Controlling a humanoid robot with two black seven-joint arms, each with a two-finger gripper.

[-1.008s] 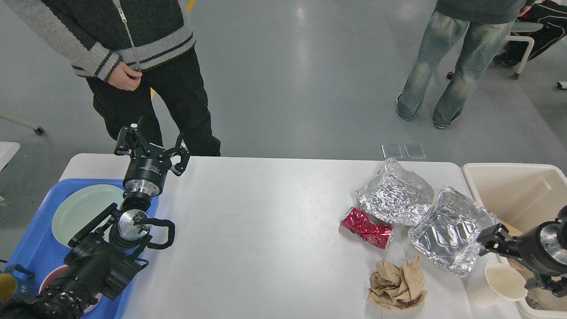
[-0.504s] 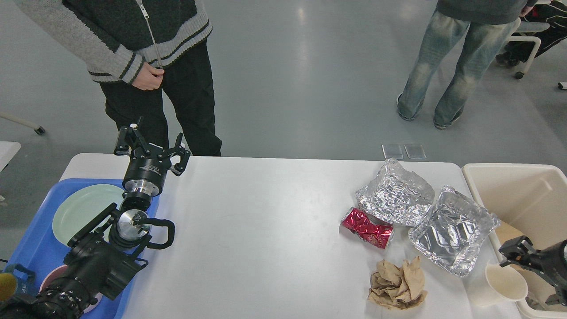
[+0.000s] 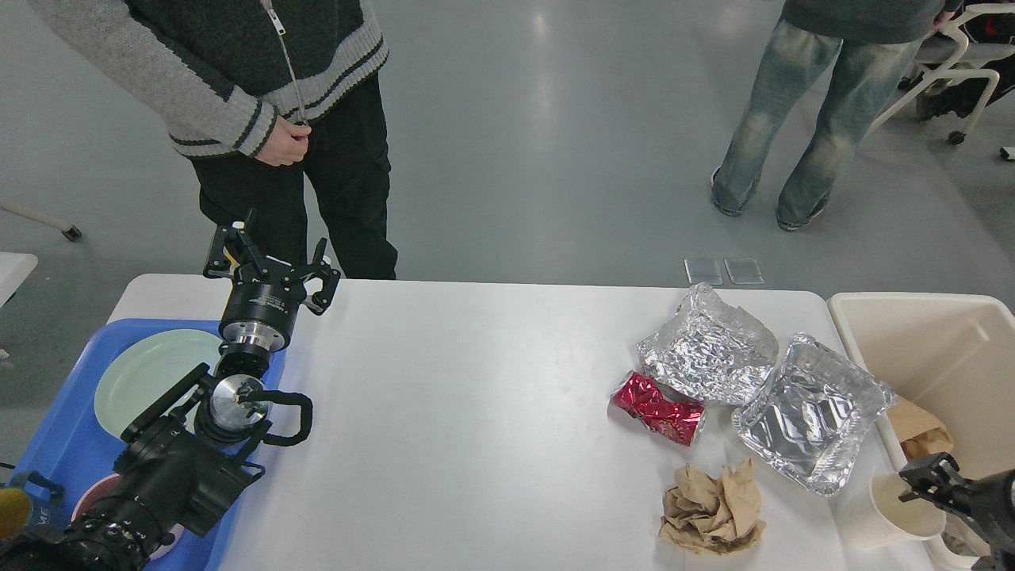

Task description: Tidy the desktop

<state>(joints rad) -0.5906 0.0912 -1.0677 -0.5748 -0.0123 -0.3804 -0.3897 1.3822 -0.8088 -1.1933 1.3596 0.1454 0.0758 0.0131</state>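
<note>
On the white desktop (image 3: 476,412) filling the foreground, the left gripper (image 3: 271,266) stands with fingers spread above the blue tray (image 3: 55,428), while the right gripper (image 3: 924,480), its state unclear, hovers at the paper cup (image 3: 900,511).

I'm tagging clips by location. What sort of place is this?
Probably a robot lab or test hall: a white desktop set with foil trash on a bare grey floor, with bystanders watching.
</note>
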